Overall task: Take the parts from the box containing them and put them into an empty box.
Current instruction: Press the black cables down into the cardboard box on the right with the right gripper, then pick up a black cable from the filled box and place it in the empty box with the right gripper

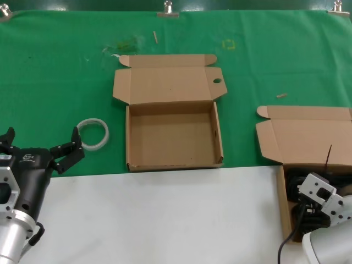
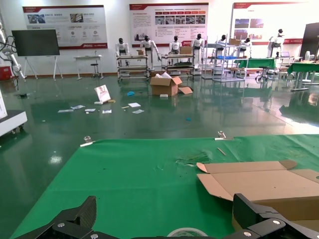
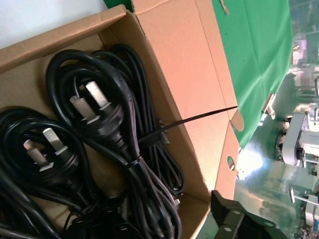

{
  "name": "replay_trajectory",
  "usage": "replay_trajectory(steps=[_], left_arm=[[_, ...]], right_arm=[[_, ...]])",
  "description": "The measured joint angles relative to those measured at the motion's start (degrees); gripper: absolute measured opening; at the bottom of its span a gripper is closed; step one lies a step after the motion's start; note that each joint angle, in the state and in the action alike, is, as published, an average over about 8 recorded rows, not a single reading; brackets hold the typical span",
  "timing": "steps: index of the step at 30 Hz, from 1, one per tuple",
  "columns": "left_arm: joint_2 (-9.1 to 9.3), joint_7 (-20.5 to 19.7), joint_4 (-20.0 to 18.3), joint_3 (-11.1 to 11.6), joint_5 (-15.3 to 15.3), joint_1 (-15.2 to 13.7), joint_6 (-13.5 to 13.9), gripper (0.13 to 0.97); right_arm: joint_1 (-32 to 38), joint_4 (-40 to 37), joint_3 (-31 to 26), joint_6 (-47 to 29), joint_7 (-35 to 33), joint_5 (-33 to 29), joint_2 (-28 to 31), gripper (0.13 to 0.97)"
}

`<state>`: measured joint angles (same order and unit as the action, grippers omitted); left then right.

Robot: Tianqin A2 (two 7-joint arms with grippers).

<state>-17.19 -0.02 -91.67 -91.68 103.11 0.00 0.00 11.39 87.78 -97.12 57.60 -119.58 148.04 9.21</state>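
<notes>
1. As far as could be made out, found the right gripper [image 1: 324, 201] low over the shallow brown cardboard box with a round hole in its lid flap at the near right. Found it partly open and closing, but could not tell whether it held anything.
2. Saw just beneath it, in the right wrist view, the coiled black rubber power cords [image 3: 114, 144] lying inside that box. Noted overlapping bundles and two pronged plugs lying face up.
3. Judged the cords soft and floppy, fairly weighty, grippy rather than slick, and not fragile. Expected loose loops to sag and catch on neighbouring bundles during a lift.
4. Judged the best hold to be across a bundle's waist, where a thin black cable tie [image 3: 199, 118] cinched the strands together. Thought a plug or a single loop a poor place to take hold.
5. Found the left gripper [image 1: 41, 147] at the near left, where the green cloth [image 1: 55, 82] met the white table surface [image 1: 165, 220]. Saw it spread wide and holding nothing, just beside a white plastic ring [image 1: 93, 133].
6. Placed the empty shallow brown cardboard box with a round hole in its lid flap [image 1: 127, 137] at the centre of the cloth. Saw its lid folded back and nothing inside, well apart from the full box.
7. Lost the full box's near and right parts behind the right arm and past the frame edge in the head view. Could not count the bundles, nor follow where one cord ended and the next began.
</notes>
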Motion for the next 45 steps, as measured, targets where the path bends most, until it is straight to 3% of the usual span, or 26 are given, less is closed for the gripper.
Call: replay_trajectory(steps=[3, 7, 15, 24, 32, 38, 45], left_arm=[[0.00, 0.00, 0.00, 0.00, 0.00, 0.00, 0.00, 0.966], [0.00, 0.00, 0.00, 0.00, 0.00, 0.00, 0.00, 0.966], [0.00, 0.00, 0.00, 0.00, 0.00, 0.00, 0.00, 0.966], [0.00, 0.00, 0.00, 0.00, 0.00, 0.00, 0.00, 0.966], [0.00, 0.00, 0.00, 0.00, 0.00, 0.00, 0.00, 0.966], [0.00, 0.00, 0.00, 0.00, 0.00, 0.00, 0.00, 0.966], [0.00, 0.00, 0.00, 0.00, 0.00, 0.00, 0.00, 0.966]], right_arm=[[-0.23, 0.01, -0.06, -0.06, 0.33, 0.09, 0.00, 0.558], [-0.62, 0.10, -0.09, -0.09, 0.85, 0.26, 0.00, 0.558], [-1.39, 0.26, -0.11, -0.09, 1.96, 0.67, 0.00, 0.356], [-1.96, 2.90, -0.20, 1.20, 2.56, 0.40, -0.01, 0.227], [-1.86, 10.26, -2.12, 4.84, 1.53, -0.48, -0.03, 0.204], [-0.19, 15.08, -6.77, 6.38, 1.87, -0.68, -0.05, 0.201], [5.39, 11.01, -15.31, 0.58, 7.26, 2.94, -0.05, 0.201]])
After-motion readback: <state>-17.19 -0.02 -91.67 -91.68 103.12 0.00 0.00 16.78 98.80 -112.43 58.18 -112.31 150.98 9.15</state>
